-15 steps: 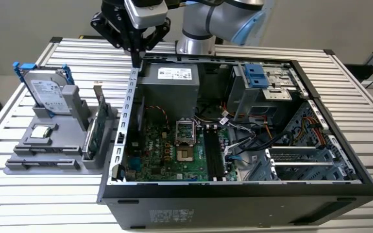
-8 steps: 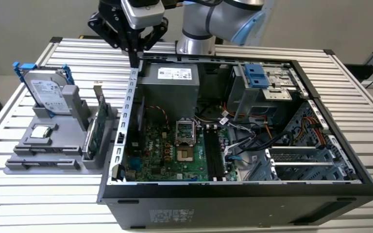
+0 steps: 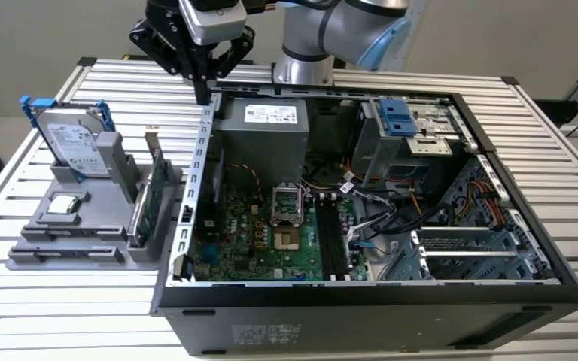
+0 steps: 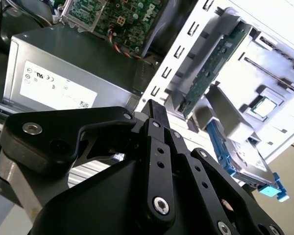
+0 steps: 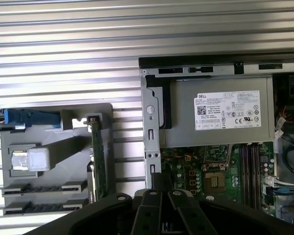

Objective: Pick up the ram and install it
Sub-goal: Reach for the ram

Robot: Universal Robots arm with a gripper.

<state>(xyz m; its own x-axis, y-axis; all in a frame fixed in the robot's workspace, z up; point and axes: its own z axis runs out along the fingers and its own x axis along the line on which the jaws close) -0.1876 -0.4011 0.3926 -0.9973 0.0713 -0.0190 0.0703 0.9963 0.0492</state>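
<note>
The slatted metal tabletop (image 3: 560, 173) carries an open computer case (image 3: 369, 316), lying on its side at the middle with its black wall towards the near edge. The arm (image 3: 319, 30) rises at the tabletop's far edge behind the case and reaches towards the exterior view's left. It carries the gripper (image 3: 204, 96) straight down, above the case's far corner on that side. The gripper's black fingers are clenched tip to tip, with nothing seen between them. In both wrist views the closed tips (image 4: 154, 105) (image 5: 157, 177) hang over the case's side wall, beside the grey power supply (image 5: 220, 112).

Inside the case, the power supply (image 3: 264, 135) fills the far corner under the gripper. The green motherboard (image 3: 259, 241) lies nearer the near wall, with loose cables and a drive cage on the exterior view's right. A grey holder (image 3: 38, 226) sits near the tabletop's edge on the exterior view's left, just beside the case. It carries a silver hard drive (image 3: 73, 143) with a blue bracket standing upright at its far end. A green card (image 3: 147, 203) stands on edge along the side nearest the case, and a small square chip (image 3: 63, 203) lies flat in the middle.

I cannot place the ram with certainty. The motherboard's long black slots (image 3: 331, 241) look dark, and I cannot tell whether a stick is seated there.
</note>
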